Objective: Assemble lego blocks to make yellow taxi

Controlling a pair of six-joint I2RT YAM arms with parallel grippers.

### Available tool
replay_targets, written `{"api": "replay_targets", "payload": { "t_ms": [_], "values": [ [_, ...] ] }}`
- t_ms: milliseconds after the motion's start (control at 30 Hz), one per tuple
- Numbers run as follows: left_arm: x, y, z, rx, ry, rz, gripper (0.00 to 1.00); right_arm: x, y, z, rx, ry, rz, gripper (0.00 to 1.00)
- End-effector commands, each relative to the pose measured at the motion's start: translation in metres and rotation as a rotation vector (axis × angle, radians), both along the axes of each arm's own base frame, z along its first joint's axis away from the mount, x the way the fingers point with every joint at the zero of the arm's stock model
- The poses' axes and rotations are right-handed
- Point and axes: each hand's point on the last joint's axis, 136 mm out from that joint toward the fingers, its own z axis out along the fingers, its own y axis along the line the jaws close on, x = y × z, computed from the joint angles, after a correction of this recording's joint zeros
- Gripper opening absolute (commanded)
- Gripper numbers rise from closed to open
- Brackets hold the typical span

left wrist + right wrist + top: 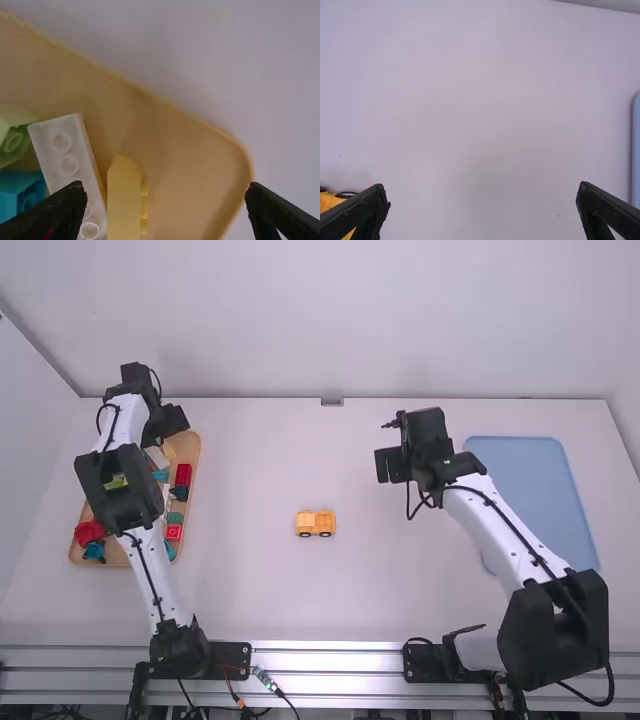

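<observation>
A small orange-yellow wheeled car body [316, 523] stands on the middle of the table; part of it shows in the right wrist view [329, 201]. Over the far end of the wooden tray is my left gripper [172, 421]. Its fingers [162, 212] are spread wide in the left wrist view, with a yellow brick [124, 200] lying in the tray between and below them, beside a white brick [70, 165]. My right gripper [389, 465], right of the car and farther back, is open above the bare table; its own view shows the gap [484, 205] holding nothing.
The wooden tray [196, 455] at the left holds several loose bricks: red [183, 474], teal and green, plus a red piece [88, 532] near its front. A blue mat [520, 470] lies at the right, partly under the right arm.
</observation>
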Motion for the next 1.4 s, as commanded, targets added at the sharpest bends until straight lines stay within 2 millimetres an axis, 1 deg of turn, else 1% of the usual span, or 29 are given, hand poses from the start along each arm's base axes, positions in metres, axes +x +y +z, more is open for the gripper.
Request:
{"api": "replay_targets", "payload": {
  "t_ms": [0,67,133,167,233,300,367,433,567,633,733,933,1000,1033,1167,1267,1367],
  "values": [
    [0.007,-0.001,-0.002,0.008,-0.028,-0.027,0.85,-0.003,-0.003,-0.001,-0.007,-0.001,0.000,0.99],
    [0.019,-0.003,0.001,0.038,-0.068,-0.048,0.88,-0.003,-0.004,-0.001,-0.013,-0.003,0.006,0.99],
    [0.020,-0.006,0.001,0.042,-0.067,-0.035,0.88,-0.003,-0.003,0.000,-0.013,-0.003,0.008,0.99],
    [0.015,-0.006,-0.001,0.033,-0.048,0.004,0.87,-0.003,-0.003,0.000,-0.013,-0.002,0.008,0.99],
    [0.004,-0.006,-0.004,0.015,-0.004,0.000,0.87,-0.002,-0.004,0.000,-0.012,-0.003,0.004,0.99],
    [-0.001,-0.008,-0.007,0.012,0.021,-0.019,0.86,-0.003,-0.002,0.000,-0.013,-0.004,0.009,0.99],
    [-0.003,-0.011,-0.012,0.019,0.037,-0.031,0.85,-0.003,0.000,0.000,-0.012,-0.003,0.014,0.99],
    [-0.006,-0.010,-0.020,0.017,0.042,-0.026,0.83,-0.003,-0.001,0.000,-0.012,-0.004,0.012,0.99],
    [-0.013,-0.010,-0.041,0.011,0.057,-0.019,0.81,-0.003,-0.001,-0.001,-0.013,-0.002,0.012,0.99],
    [-0.014,-0.014,-0.050,0.007,0.058,-0.024,0.77,-0.003,-0.001,-0.001,-0.012,-0.002,0.013,0.99],
    [-0.015,-0.009,-0.055,0.014,0.050,-0.015,0.70,-0.003,-0.001,-0.001,-0.014,-0.002,0.013,0.99],
    [-0.018,-0.010,-0.055,0.033,0.073,-0.017,0.69,-0.004,-0.001,-0.001,-0.014,0.000,0.013,0.99],
    [-0.022,-0.003,-0.056,0.048,0.084,0.006,0.63,-0.004,-0.001,-0.001,-0.014,0.002,0.014,0.99],
    [-0.023,-0.002,-0.056,0.058,0.089,0.008,0.62,-0.004,-0.001,-0.001,-0.014,0.002,0.012,0.99],
    [-0.020,-0.005,-0.055,0.062,0.085,-0.004,0.55,-0.004,-0.001,-0.001,-0.019,0.000,0.019,0.99],
    [-0.025,-0.002,-0.054,0.056,0.102,0.002,0.55,-0.004,-0.001,-0.001,-0.018,-0.001,0.018,0.99],
    [-0.027,-0.007,-0.055,0.052,0.114,-0.006,0.46,-0.004,-0.001,-0.001,-0.018,0.000,0.019,0.99]
  ]
}}
